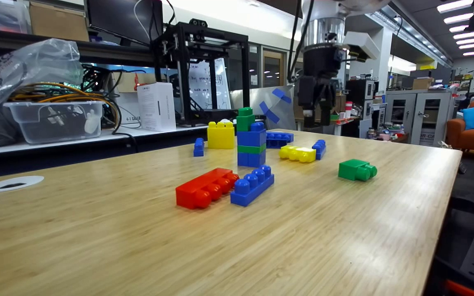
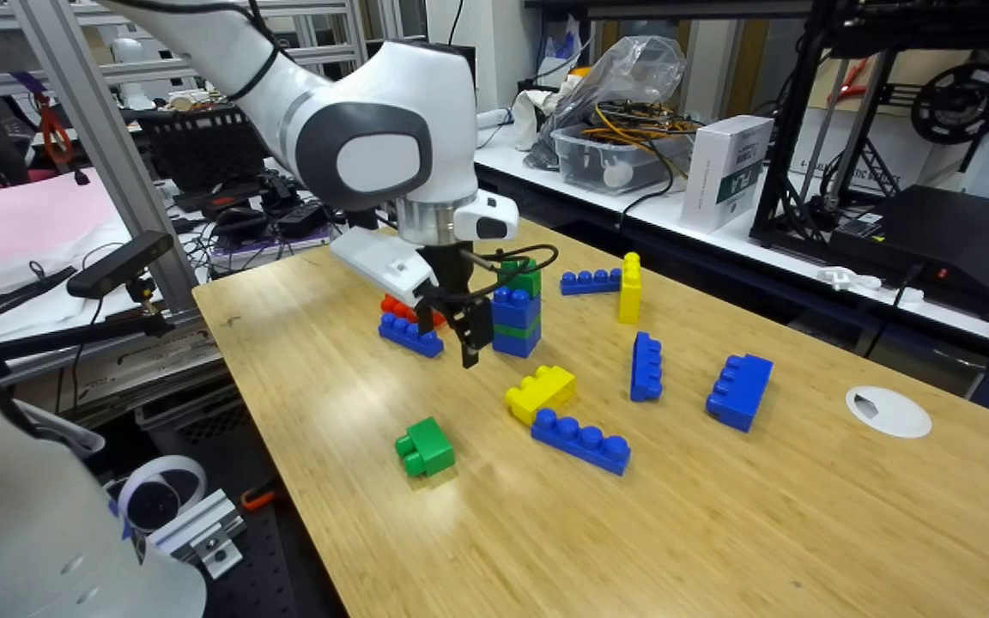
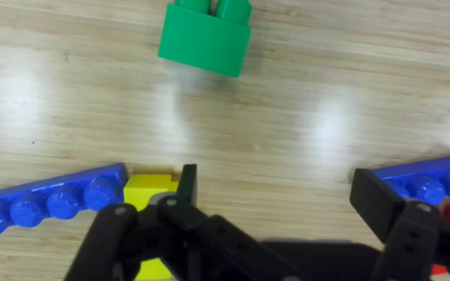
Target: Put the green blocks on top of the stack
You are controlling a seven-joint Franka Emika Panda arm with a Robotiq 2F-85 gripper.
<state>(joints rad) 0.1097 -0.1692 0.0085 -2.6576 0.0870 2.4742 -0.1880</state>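
The wood-grained tabletop bears a studded green plastic block; the hand hangs spread.

both exterior views look across the table, the wrist view down from nearer.

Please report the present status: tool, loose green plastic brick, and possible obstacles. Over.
Tool open, holding nothing. Green studded plastic brick on its side, not yet on the narrow blue-and-green plastic brick tower. Apparently nothing blocking the green brick.
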